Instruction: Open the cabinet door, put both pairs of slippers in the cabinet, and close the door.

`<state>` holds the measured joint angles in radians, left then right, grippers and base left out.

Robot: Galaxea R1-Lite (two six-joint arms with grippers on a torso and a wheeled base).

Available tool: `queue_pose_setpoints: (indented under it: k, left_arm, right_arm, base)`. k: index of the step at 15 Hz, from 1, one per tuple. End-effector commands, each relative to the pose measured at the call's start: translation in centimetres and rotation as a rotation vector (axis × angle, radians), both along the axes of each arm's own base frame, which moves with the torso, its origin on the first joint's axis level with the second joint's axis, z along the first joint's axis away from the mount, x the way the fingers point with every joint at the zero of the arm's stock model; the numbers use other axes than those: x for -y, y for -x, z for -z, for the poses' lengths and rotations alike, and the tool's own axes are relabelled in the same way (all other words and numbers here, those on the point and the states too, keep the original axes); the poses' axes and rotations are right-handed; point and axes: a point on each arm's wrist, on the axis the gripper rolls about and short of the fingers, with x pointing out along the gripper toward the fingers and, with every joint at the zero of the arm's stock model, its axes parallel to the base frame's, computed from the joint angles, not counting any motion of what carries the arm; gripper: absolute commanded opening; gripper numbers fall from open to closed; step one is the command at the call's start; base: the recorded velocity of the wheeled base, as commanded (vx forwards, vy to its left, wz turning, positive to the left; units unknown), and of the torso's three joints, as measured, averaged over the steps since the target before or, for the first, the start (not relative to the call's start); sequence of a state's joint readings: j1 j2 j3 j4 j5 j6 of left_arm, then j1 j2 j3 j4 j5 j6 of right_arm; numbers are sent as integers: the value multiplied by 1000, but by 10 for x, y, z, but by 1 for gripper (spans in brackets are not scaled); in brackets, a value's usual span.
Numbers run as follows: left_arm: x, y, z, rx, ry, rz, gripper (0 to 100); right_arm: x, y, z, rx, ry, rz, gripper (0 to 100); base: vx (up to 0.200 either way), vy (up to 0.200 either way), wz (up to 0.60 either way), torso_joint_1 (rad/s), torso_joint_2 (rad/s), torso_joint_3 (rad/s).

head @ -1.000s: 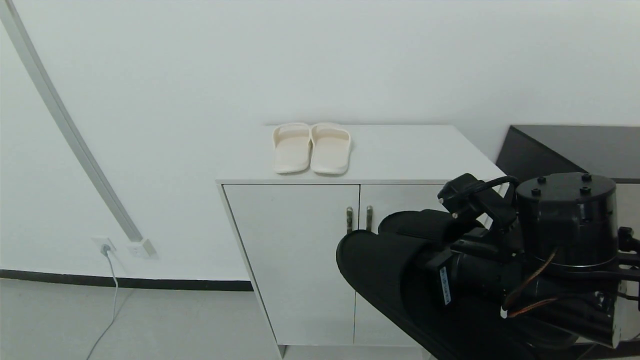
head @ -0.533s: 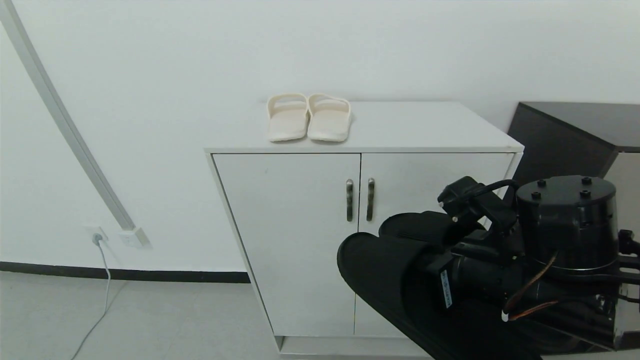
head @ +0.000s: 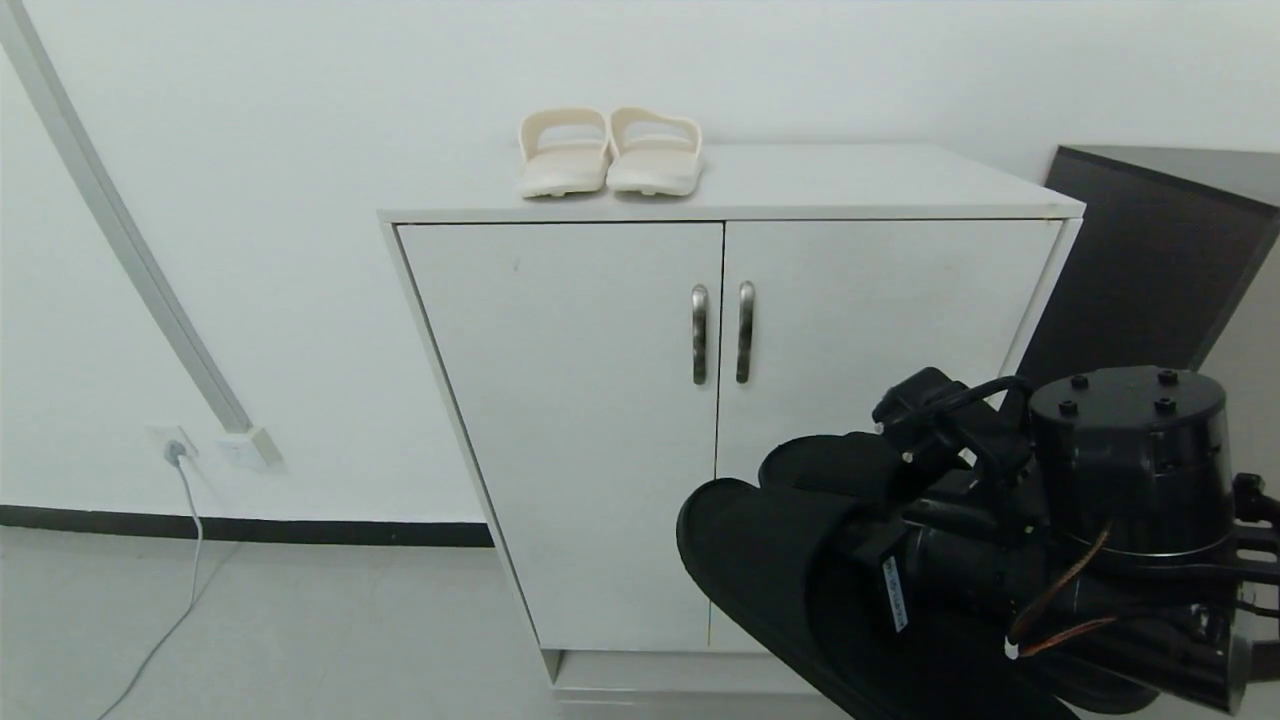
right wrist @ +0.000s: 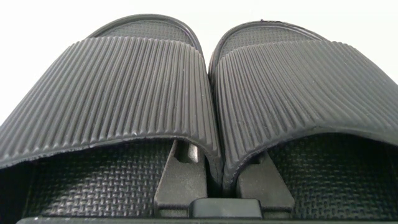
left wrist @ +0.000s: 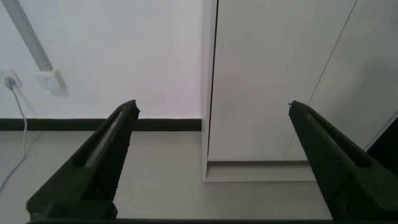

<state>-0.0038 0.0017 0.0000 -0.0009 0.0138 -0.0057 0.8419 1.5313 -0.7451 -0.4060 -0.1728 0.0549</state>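
Observation:
A white two-door cabinet (head: 580, 420) stands against the wall with both doors shut; two metal handles (head: 699, 334) meet at its middle. A cream pair of slippers (head: 608, 152) lies on its top, towards the left. A black pair of slippers (head: 790, 540) hangs low in front of the right door, side by side, held by my right arm. In the right wrist view my right gripper (right wrist: 214, 183) is shut on the black slippers (right wrist: 205, 93), its fingers (right wrist: 180, 180) under the ribbed straps. My left gripper (left wrist: 212, 107) is open, facing the cabinet's lower left corner (left wrist: 211, 155) and the floor.
A dark piece of furniture (head: 1150, 270) stands right of the cabinet. A wall socket with a grey cable (head: 175, 450) and a slanted grey conduit (head: 120, 240) are on the wall at the left. Bare grey floor (head: 250, 620) lies left of the cabinet.
The head camera has sunk: the cabinet and cream slippers now sit higher in the picture, showing more of the doors. The right arm with the black slippers keeps its place.

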Motion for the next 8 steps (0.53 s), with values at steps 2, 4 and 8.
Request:
queue_pose_setpoints:
  k: [2, 4, 8]
  left_arm:
    - [0, 0, 0, 1, -3, 1, 100]
    - [0, 0, 0, -1, -12, 1, 100]
    - [0, 0, 0, -3, -33, 2, 100]
  right_arm:
    - [0, 0, 1, 1, -1, 0, 0]
    - [0, 0, 3, -4, 7, 0, 0]
    - [1, 1, 5, -9, 9, -1, 0]
  base:
    - [0, 0, 0, -58, 435, 378]
    - [0, 0, 0, -32, 432, 398]
    - [0, 0, 0, 0, 181, 174]
